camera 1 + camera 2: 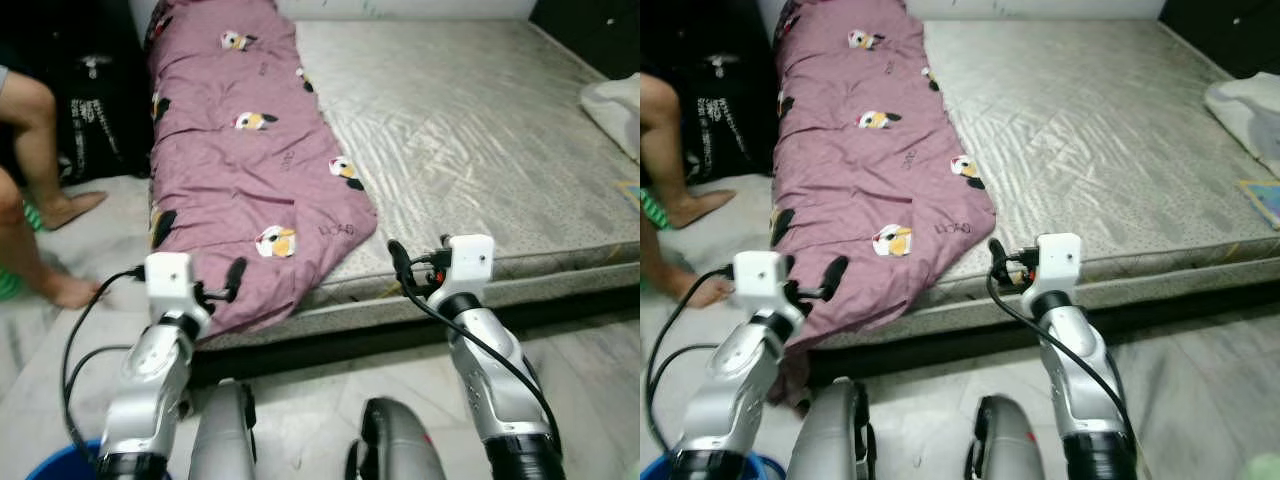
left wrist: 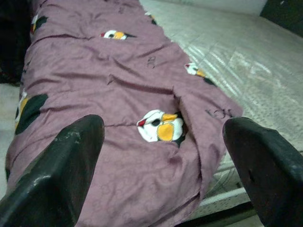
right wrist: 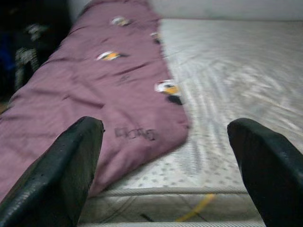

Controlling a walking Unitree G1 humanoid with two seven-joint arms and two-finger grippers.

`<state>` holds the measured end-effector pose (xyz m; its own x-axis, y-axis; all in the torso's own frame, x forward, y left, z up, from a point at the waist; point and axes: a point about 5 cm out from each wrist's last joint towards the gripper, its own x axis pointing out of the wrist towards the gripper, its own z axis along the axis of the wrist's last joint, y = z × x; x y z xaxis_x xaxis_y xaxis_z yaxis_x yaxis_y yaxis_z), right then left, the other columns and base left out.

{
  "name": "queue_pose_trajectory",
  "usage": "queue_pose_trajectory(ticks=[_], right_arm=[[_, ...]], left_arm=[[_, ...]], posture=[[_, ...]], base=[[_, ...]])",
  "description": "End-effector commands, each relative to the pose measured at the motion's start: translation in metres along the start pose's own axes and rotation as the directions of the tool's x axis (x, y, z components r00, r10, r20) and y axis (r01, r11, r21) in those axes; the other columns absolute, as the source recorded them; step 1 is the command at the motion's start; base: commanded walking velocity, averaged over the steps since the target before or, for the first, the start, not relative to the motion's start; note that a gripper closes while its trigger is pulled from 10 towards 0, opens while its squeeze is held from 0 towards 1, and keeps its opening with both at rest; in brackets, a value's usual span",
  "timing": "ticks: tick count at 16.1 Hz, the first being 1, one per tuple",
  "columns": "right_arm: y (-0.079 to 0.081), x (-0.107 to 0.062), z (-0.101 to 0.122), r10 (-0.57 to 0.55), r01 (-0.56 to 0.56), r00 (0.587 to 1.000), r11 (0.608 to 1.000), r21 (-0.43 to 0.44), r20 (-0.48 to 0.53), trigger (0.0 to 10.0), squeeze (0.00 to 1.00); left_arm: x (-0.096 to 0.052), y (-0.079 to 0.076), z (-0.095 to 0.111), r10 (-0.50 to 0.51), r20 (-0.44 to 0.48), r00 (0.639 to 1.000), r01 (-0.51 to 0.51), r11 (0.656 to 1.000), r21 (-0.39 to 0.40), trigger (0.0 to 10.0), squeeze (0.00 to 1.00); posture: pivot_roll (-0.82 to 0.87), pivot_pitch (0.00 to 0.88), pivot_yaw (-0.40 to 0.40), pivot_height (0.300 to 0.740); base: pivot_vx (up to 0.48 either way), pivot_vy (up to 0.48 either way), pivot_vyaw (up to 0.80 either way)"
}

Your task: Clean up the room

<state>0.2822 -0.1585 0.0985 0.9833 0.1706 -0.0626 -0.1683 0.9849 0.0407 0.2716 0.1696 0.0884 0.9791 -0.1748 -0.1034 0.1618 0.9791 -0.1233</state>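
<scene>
Two claws spread, blanket (image 1: 240, 150) overhanging mattress (image 1: 470, 130)

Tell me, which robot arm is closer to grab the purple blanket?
Probably the left. The left gripper hangs open right at the purple blanket's near edge, while the right gripper faces bare mattress.

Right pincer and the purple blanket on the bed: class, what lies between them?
In the right wrist view, bare grey mattress edge lies between the open right pincer and the purple blanket; nothing else sits there.
</scene>
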Motion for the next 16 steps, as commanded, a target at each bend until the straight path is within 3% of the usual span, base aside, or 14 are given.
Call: queue_pose_trajectory(ticks=[1,6,12,16], right_arm=[[0.0064,0.0037,0.0058,0.028,-0.028,0.999,1.000,-0.006,0.024,10.0,0.00],[0.0050,0.0039,0.0049,0.021,-0.021,1.000,1.000,-0.001,0.019,10.0,0.00],[0.0019,0.0043,0.0031,-0.015,0.015,1.000,1.000,-0.008,0.007,10.0,0.00],[-0.0012,0.0052,0.0024,-0.040,0.040,0.999,0.999,-0.006,0.002,10.0,0.00]], left_arm=[[-0.0053,0.0061,-0.0035,0.021,-0.010,1.000,-0.021,1.000,-0.001,10.0,0.00],[-0.0049,0.0060,-0.0038,0.020,-0.013,1.000,-0.020,1.000,0.000,10.0,0.00],[-0.0050,0.0062,-0.0040,0.020,-0.015,1.000,-0.020,1.000,-0.001,10.0,0.00],[-0.0040,0.0062,-0.0053,0.027,-0.030,0.999,-0.027,1.000,0.000,10.0,0.00]], posture=[[-0.03,0.116,-0.048,0.642],[-0.03,0.116,-0.048,0.642],[-0.03,0.121,-0.049,0.642],[-0.03,0.121,-0.049,0.642]], base=[[0.424,0.000,0.77],[0.420,0.000,0.60],[0.412,0.000,0.00],[0.062,0.000,0.00]])
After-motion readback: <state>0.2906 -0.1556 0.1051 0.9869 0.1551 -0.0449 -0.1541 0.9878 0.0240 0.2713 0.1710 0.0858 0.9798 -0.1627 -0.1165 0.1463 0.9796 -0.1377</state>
